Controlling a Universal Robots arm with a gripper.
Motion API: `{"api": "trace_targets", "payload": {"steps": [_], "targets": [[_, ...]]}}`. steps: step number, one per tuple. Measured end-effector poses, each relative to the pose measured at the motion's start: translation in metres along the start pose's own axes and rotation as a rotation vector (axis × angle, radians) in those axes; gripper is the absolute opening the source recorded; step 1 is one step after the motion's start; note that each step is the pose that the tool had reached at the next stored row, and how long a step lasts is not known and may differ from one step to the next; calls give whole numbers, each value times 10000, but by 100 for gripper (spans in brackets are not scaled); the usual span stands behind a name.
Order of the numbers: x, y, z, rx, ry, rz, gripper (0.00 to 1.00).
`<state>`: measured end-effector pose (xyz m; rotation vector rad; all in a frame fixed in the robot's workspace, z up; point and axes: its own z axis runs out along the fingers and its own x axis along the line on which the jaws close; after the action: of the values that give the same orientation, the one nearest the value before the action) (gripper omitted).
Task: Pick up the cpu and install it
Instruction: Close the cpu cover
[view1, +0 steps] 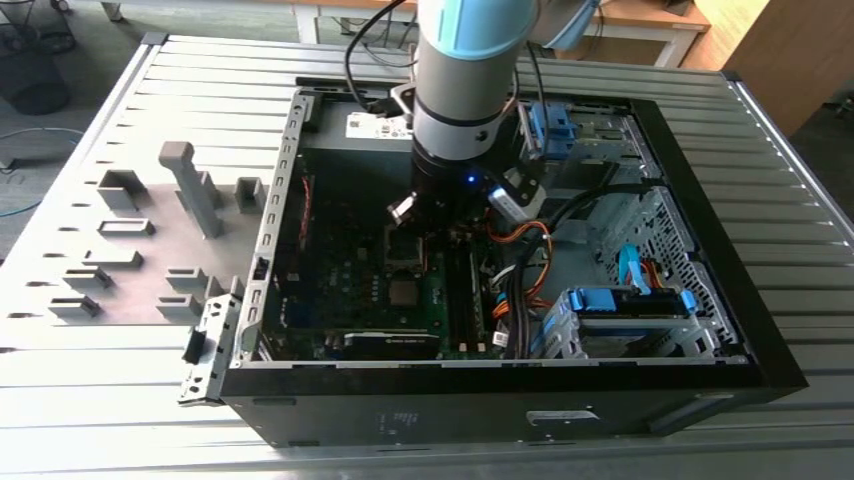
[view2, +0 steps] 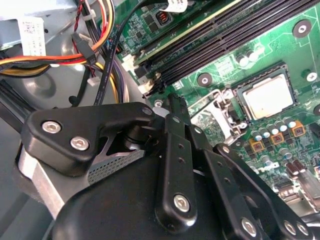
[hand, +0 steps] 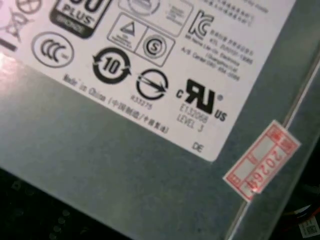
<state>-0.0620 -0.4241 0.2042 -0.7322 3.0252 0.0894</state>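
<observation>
Black tool (view2: 175, 107) over motherboard (view2: 225, 55), cpu (view2: 267, 97) lying in socket (view2: 239, 96)

light: bright, even | shadow: case (view1: 507, 390) interior dim | glare: label (hand: 150, 50) edge washed out

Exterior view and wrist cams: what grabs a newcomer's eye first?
The pale-blue arm reaches down into the open computer case, mid exterior view. In the second wrist view, the silver cpu lies in its socket on the green motherboard. First wrist view: a white label, red sticker.
</observation>
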Motion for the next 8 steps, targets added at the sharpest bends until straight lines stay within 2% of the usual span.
{"api": "trace_targets", "payload": {"steps": [8], "targets": [[26, 14, 10, 9, -34, -3, 11]]}}
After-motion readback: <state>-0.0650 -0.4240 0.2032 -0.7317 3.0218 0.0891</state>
